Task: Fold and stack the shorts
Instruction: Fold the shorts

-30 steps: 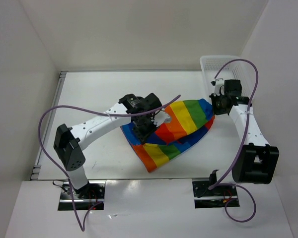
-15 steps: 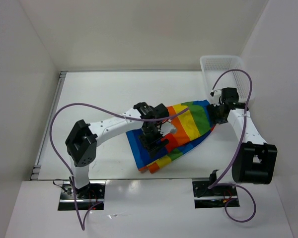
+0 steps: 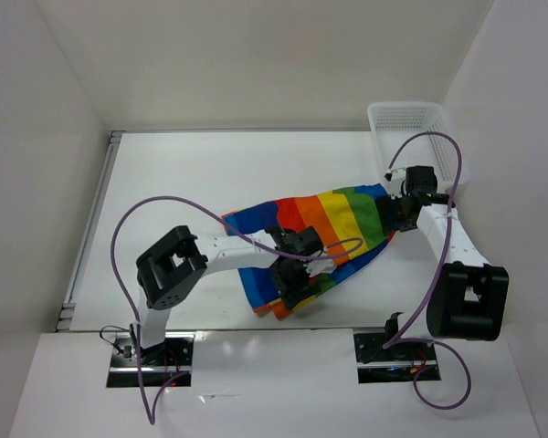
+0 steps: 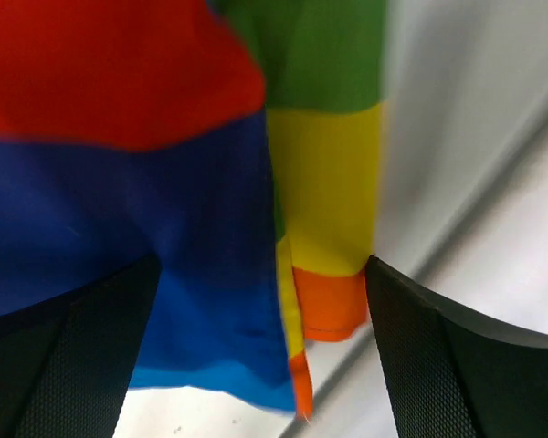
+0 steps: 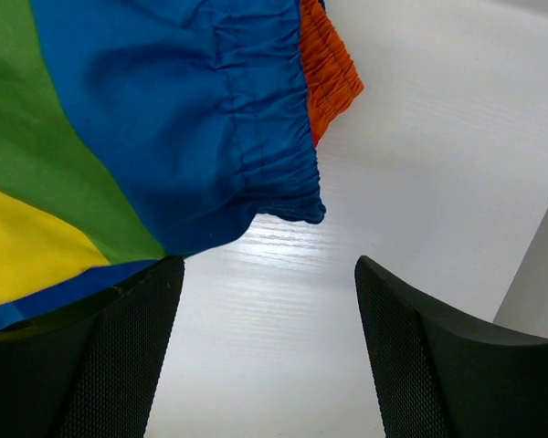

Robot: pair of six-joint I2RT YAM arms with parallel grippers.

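When you inspect the left gripper (image 4: 265, 365), note that its fingers (image 4: 68, 365) stand wide apart and clamp nothing. The shorts (image 4: 119, 182) lie below the gap: blue and red cloth on one side, a green, yellow and orange strip on the other, with the white table (image 4: 475, 182) beside it. From above, you find this gripper (image 3: 292, 283) low over the near-left part of the shorts (image 3: 333, 214), where a lower layer of cloth juts toward the arm bases.

Check the right gripper (image 5: 265, 356) next. Its fingers (image 5: 447, 365) are also spread, with only bare table (image 5: 420, 137) between them. The gathered blue waistband of the shorts (image 5: 164, 109) ends just ahead of the gap, and an orange edge shows beside it. From above, this gripper (image 3: 397, 212) sits at the right end of the garment.

The shorts rest on the table (image 3: 192, 173), right of centre, stripes up, stretched between the two grippers. A basket (image 3: 406, 119) stands at the far right corner, apart from the cloth.
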